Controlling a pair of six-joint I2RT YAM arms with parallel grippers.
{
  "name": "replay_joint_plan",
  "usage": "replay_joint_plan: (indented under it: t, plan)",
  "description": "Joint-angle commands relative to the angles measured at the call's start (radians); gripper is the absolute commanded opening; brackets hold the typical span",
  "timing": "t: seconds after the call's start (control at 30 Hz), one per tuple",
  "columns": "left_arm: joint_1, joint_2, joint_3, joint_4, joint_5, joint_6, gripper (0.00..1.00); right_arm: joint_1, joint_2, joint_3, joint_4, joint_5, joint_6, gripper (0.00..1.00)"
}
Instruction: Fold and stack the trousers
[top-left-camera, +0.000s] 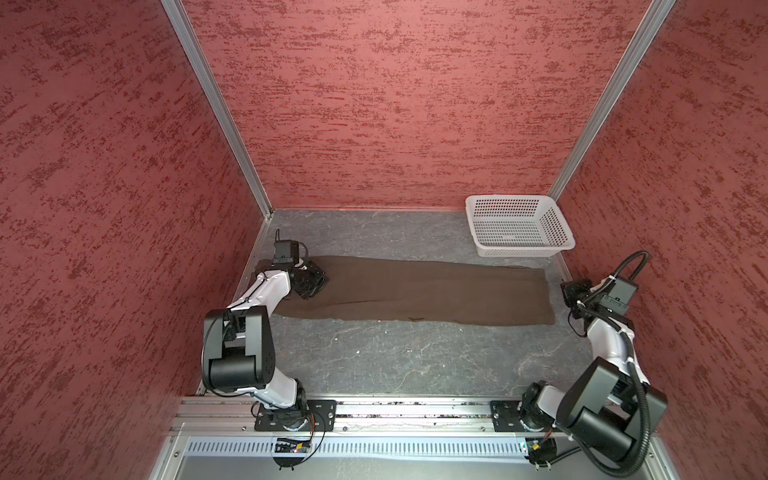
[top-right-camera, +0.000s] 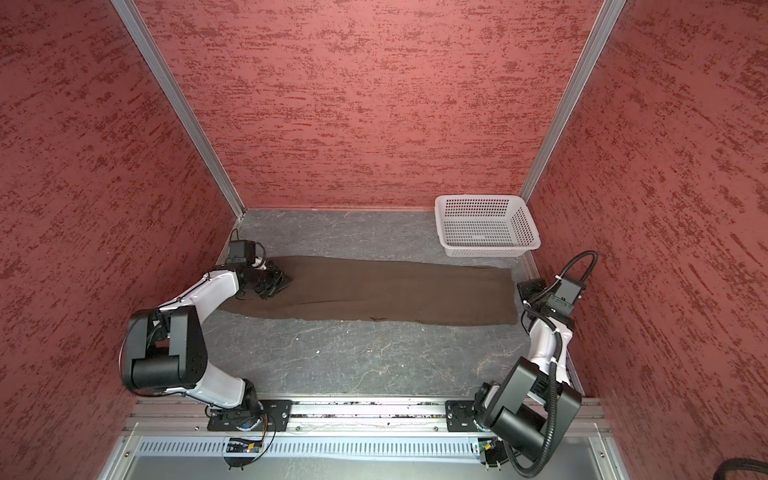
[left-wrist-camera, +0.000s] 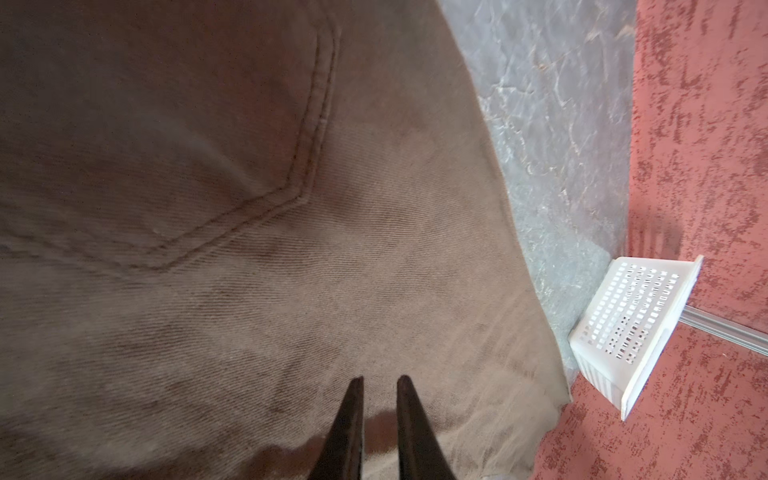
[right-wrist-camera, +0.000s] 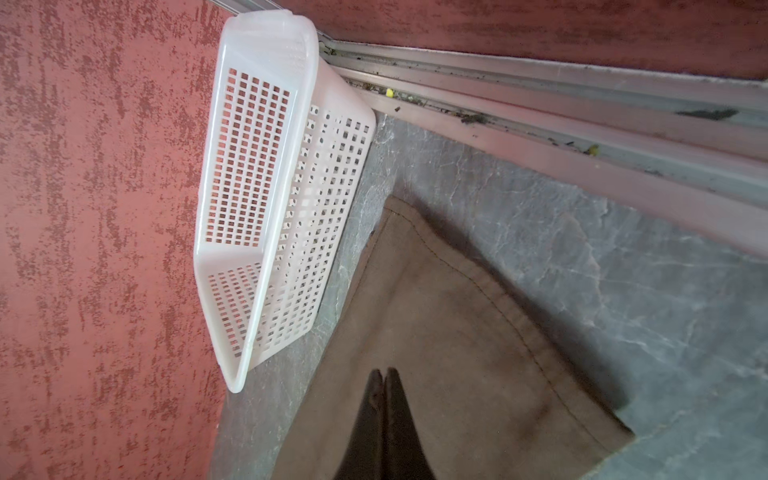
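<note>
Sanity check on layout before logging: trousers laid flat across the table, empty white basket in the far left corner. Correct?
No: the white basket stands in the far right corner, as both top views show. The rest holds: it is empty, and the trousers lie flat across the table.

The trousers (top-left-camera: 415, 291) are lying left to right across the counter (top-left-camera: 415, 361), the basket (top-left-camera: 523, 252) sitting behind their right end, the left claw (left-wrist-camera: 380, 379) over their left end, the right claw (right-wrist-camera: 383, 372) over their right
</note>
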Motion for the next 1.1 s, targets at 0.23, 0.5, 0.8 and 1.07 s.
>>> replay_joint_plan:
  t: [0.23,0.5,0.8,1.07]
  plan:
    - [-0.033,0.096,-0.025,0.07,0.004,0.042,0.18,0.139,0.292,0.163,0.029,0.029,-0.037,0.0]
    - [-0.037,0.206,0.024,0.074,-0.015,0.012,0.17,0.202,0.509,0.261,0.178,-0.006,0.04,0.0]
    - [-0.068,0.336,0.132,0.036,-0.051,-0.002,0.17,0.214,0.699,0.419,0.178,0.012,0.037,0.0]
    - [-0.07,0.393,0.178,0.029,-0.051,-0.001,0.17,0.214,0.741,0.472,0.163,0.028,0.008,0.0]
